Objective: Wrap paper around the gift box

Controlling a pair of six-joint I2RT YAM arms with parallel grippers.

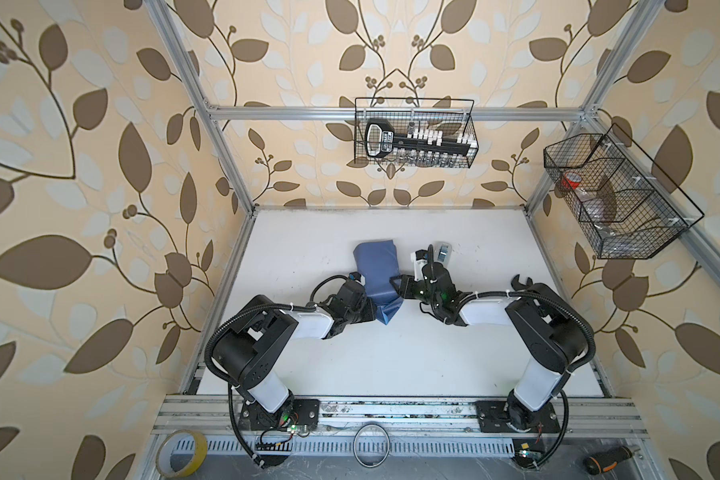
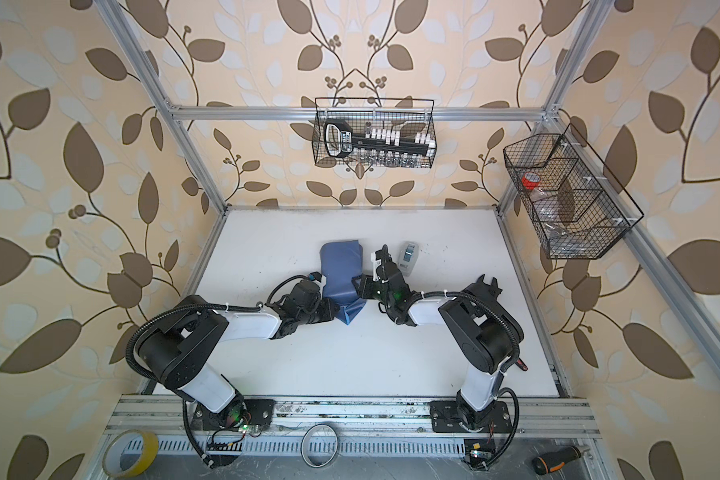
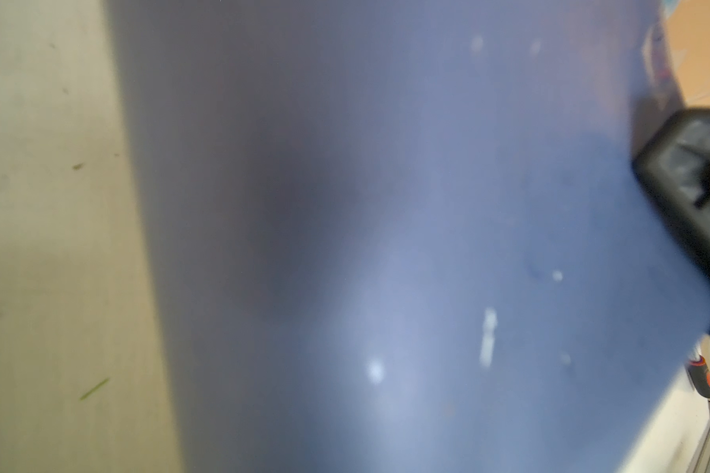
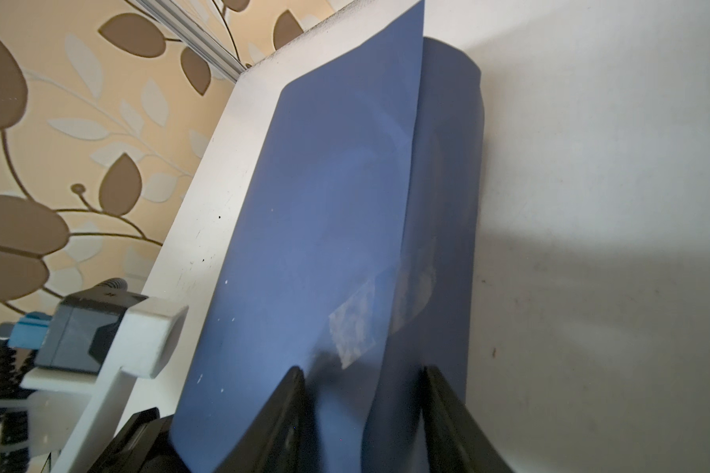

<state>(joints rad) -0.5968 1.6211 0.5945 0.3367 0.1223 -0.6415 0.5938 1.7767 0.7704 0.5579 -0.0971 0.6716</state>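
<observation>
**Top views.** White table (image 1: 350,365). The paper (image 1: 375,266) (image 2: 341,266) lies at mid-table as a slate-blue bundle, rolled over at the far end and pinched to a crumpled point at the near end. The gift box is hidden inside it.
- Left gripper (image 1: 368,311) (image 2: 333,311) is at the near end of the bundle. Its fingers are covered by the wrist and the paper, so I cannot tell whether they are apart or together.
- Right gripper (image 1: 398,284) (image 2: 360,284) reaches in onto the right edge of the paper.
- Small grey tape dispenser (image 1: 444,250) (image 2: 408,255) stands just beyond the right wrist. No lettering on it is legible.
- Wire basket (image 1: 414,133) on the back rail holds a black tool (image 1: 381,139) with a white-lettered label, too small to read.
- Yellow tape roll (image 1: 182,453) sits on the front rail, no print visible.

**Left wrist.** Blurred paper (image 3: 386,204) fills the frame, with bare table along one side. A black gripper finger is visible at the right edge and no writing.

**Right wrist.** Paper (image 4: 324,204) is folded over, with one flap lapped on the other. A clear tape strip (image 4: 353,327) crosses the seam and is unprinted. The right gripper (image 4: 365,376) has its black fingers (image 4: 287,413) standing apart, straddling the taped seam. Whether they press on the paper is unclear.
</observation>
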